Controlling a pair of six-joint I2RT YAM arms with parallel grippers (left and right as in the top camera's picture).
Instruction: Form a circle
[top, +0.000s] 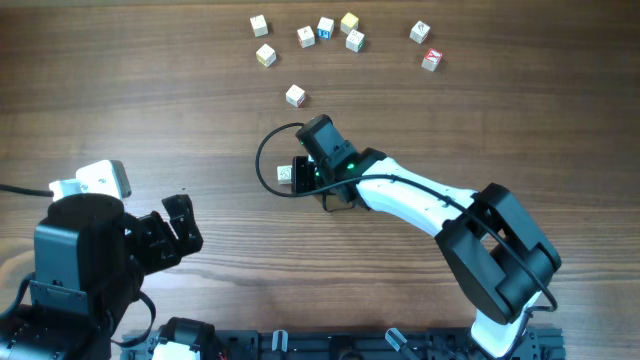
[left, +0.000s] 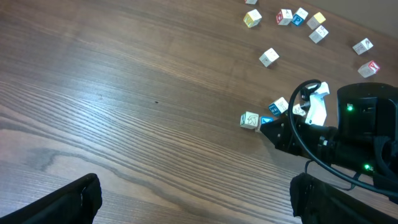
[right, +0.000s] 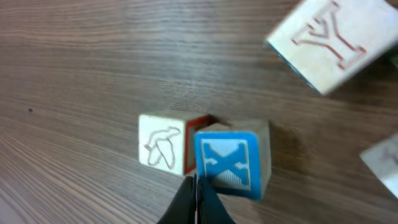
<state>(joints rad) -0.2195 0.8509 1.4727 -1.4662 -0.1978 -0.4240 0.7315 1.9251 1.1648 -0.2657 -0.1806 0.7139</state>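
Circle (left: 266, 119) is seen only as a tight cluster of pale letter cubes at mid-table, beneath the right gripper (right: 196, 198); a closed ring cannot be made out. Four pieces are counted there in the right wrist view. A bird cube (right: 161, 148) is touching a blue-faced X cube (right: 227, 160), a Y cube (right: 329, 43) is set apart at the upper right, and a fourth piece, cut off at the right edge, is possibly another cube. From overhead only one of them is exposed, and the rest are hidden by the gripper. Nine loose cubes (top: 295, 95) are counted, scattered along the far side of the table (top: 120, 80). The right arm is stretched across from the near right with its wrist pitched down. Its fingers are pressed together with nothing between them, and the tips are set just beside the seam between the bird cube and the X cube. The left gripper (top: 172, 228) is poised at the near left, with its fingers spread wide and nothing held.
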